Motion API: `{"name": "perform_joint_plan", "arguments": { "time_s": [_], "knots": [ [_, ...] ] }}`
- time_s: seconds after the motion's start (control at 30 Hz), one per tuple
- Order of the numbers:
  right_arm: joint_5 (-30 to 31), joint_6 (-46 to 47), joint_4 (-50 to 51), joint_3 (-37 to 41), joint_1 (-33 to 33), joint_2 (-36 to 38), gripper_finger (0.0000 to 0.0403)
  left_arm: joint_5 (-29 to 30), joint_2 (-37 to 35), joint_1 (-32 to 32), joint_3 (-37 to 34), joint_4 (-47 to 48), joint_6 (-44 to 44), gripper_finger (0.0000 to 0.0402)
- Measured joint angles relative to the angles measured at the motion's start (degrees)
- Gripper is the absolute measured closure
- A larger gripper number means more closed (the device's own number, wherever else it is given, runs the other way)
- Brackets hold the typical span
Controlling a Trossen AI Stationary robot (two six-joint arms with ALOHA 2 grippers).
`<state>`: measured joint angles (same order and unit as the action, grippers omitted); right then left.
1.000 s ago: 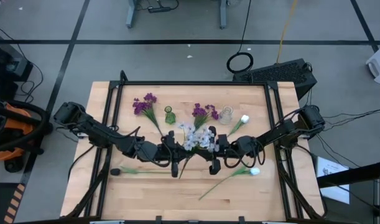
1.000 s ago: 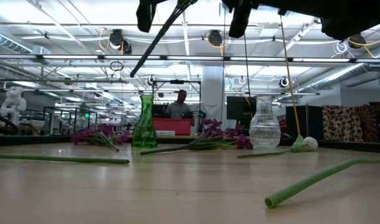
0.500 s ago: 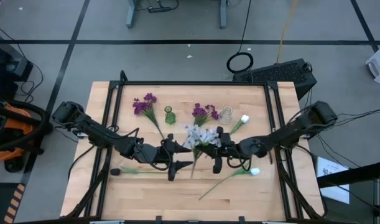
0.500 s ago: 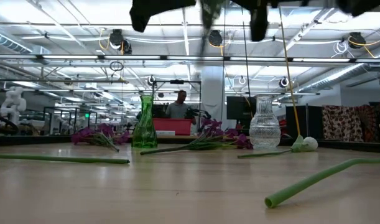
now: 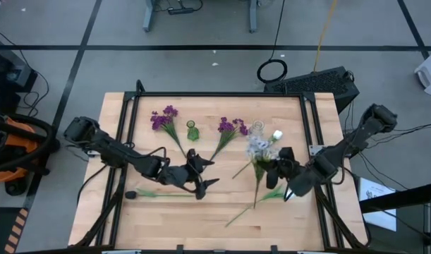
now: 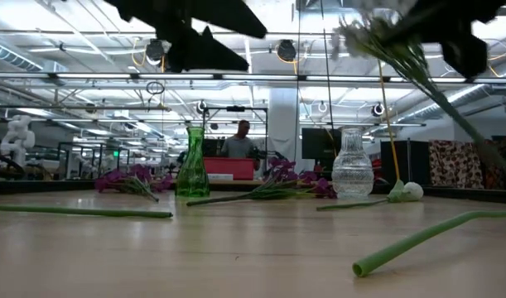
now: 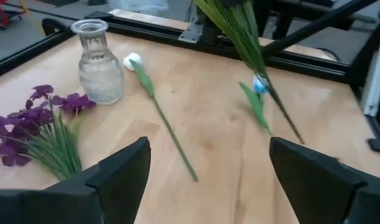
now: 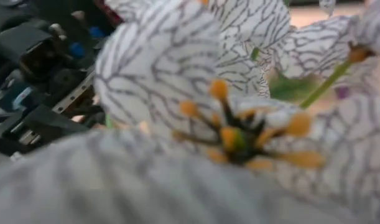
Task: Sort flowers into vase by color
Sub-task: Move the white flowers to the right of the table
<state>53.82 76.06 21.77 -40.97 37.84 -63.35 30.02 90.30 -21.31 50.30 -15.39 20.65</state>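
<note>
High view: pale grey-lilac flower was handed over, now pinched by right gripper.
It was carried rightward beside clear vase; left gripper was spread wide, empty.

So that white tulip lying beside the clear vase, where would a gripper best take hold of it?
On the bare middle of the white tulip's stem, coming straight down from above. It lies flat on the table, apart from the clear vase; the bud and leaf sit near one end.
</note>
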Motion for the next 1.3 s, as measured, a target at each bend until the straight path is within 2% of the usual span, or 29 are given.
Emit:
{"name": "perform_joint_plan", "arguments": {
  "time_s": [0.1, 0.2, 0.63, 0.77, 0.9, 1.07, 1.3],
  "knots": [
    [0.13, 10.38, 5.86, 0.00, 2.28, -1.19, 0.0400, -2.87, 3.92, 1.29, 0.17, -4.82, 0.03, 0.0071],
    [-0.22, 17.95, 9.80, 0.00, 4.24, -2.54, 0.0400, -4.57, 8.33, 1.92, 2.61, -5.21, 0.03, 0.0071],
    [-8.00, 40.37, 29.83, 0.00, 5.36, -9.88, 0.0399, -5.03, 25.47, 7.09, 17.07, -3.91, -6.31, 0.0071],
    [-10.77, 41.85, 30.84, 0.00, 5.41, -12.65, 0.0399, -5.07, 30.11, 9.36, 22.27, 2.32, -6.31, 0.0071],
    [-10.93, 41.97, 30.76, 0.00, 5.39, -14.72, 0.0399, -5.08, 34.53, 10.93, 25.73, 4.60, -6.22, 0.0078],
    [-15.17, 43.55, 31.59, 0.00, 5.36, -16.55, 0.0399, -7.55, 38.58, 11.86, 28.36, 4.15, -6.13, 0.0106],
    [-18.17, 43.85, 32.40, 0.00, 5.36, -18.59, 0.0397, -7.95, 39.65, 12.43, 29.05, 4.34, -5.98, 0.0159]
  ]
}}
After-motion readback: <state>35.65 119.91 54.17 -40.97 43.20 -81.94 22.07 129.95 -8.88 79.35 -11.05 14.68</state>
